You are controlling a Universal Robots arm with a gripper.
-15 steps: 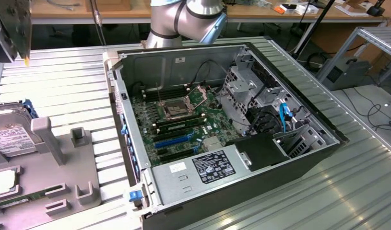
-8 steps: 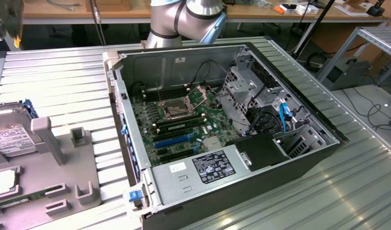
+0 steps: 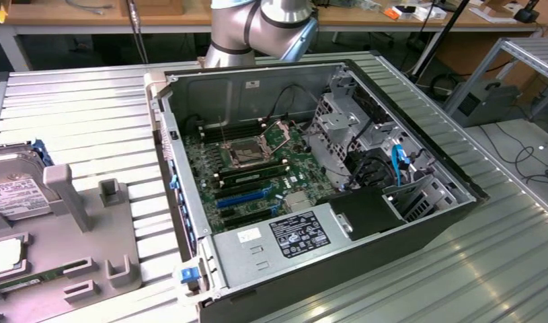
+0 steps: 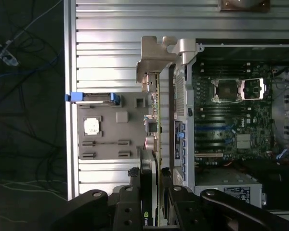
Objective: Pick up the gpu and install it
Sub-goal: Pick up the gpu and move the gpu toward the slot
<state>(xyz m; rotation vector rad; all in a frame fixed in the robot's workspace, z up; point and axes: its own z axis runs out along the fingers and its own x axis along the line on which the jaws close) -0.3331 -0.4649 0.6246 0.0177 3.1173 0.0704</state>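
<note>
Clamping the gpu [image 4: 155,115] edge-on in my gripper [image 4: 151,195] beside the open computer case [image 4: 231,144], I risked its bracket [image 4: 151,53] snagging the case wall and twisting it loose.

An open case [image 3: 211,94] lies in the middle of the frame on a ribbed metal table [image 3: 76,108]. Inside it, the motherboard [image 3: 287,176] shows a bare socket [image 3: 247,153] with blue slots [image 3: 242,196] below. A labelled power supply [image 3: 296,235] sits at the case's lower end, a drive cage [image 3: 341,131] to the right, and a blue cable [image 3: 399,161] beside that. The arm [image 3: 260,27] rises at top centre. At lower left, a grey holder [image 3: 94,222] carries a hard drive [image 3: 13,192].
</note>
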